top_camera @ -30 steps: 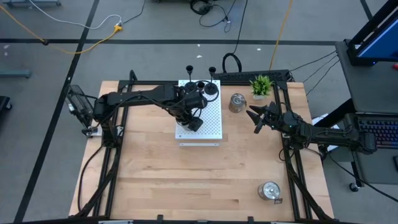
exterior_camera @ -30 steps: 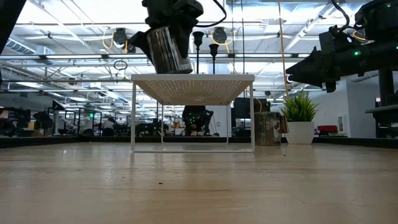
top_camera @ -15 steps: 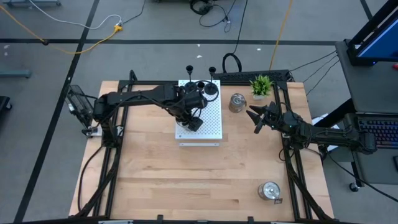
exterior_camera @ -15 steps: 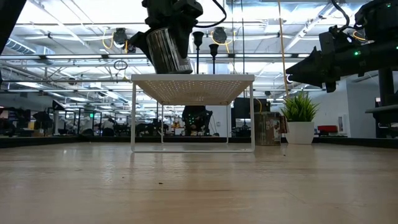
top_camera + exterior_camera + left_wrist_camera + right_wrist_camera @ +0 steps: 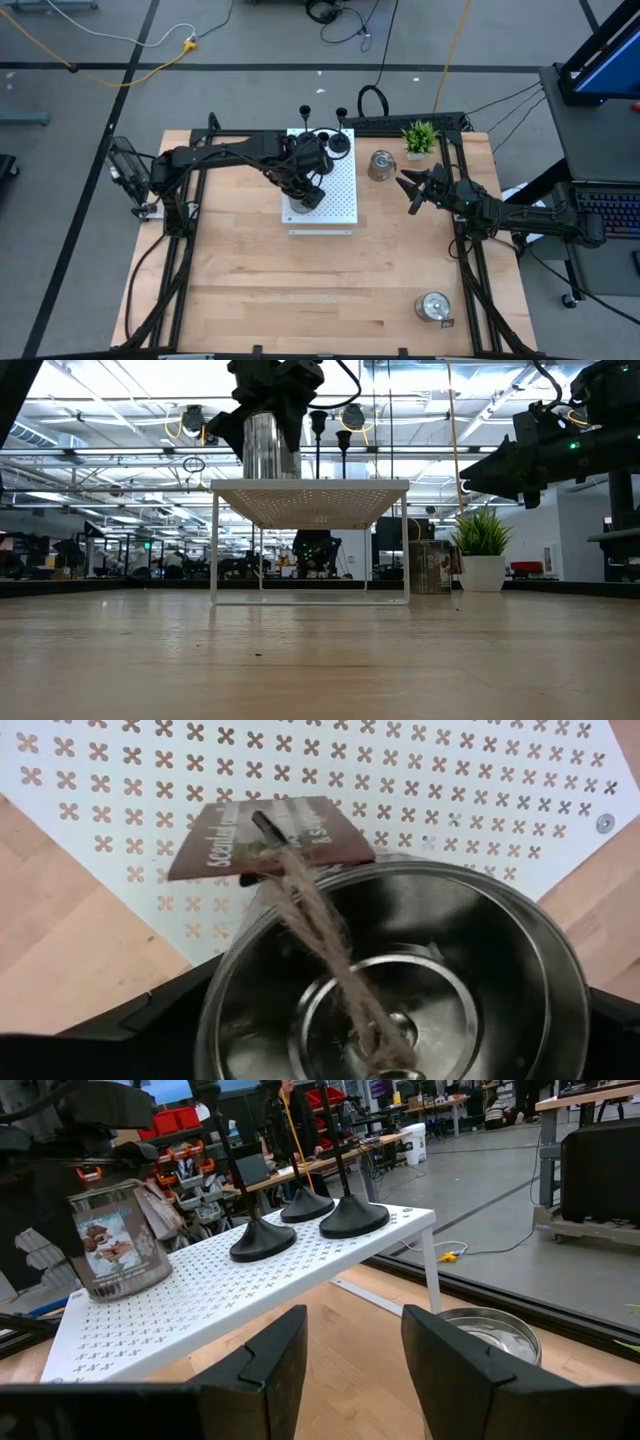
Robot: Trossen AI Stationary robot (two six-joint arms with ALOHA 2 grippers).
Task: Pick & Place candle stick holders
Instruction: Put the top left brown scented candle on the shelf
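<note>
Left gripper (image 5: 297, 196) is over the near-left part of the white perforated board (image 5: 340, 195), fingers spread wide around a silver-glass candle holder (image 5: 264, 447) that sits between them; from the low view it looks upright with its base at or just on the board, though I can't confirm full contact. The holder's twine and brown tag (image 5: 262, 836) drape over its rim, with the tag hanging above the board. To finish well: make sure the base is flat on the board, then lift straight up so neither finger clips the rim or snags the twine. Three black stem holders (image 5: 305, 1205) stand well beyond the fingers at the far edge. Right gripper (image 5: 413, 190) hangs off the board, fingers part open on nothing, with a second silver holder (image 5: 492, 1335) just ahead of them; a third (image 5: 432, 306) sits well behind, near the table's front edge.
</note>
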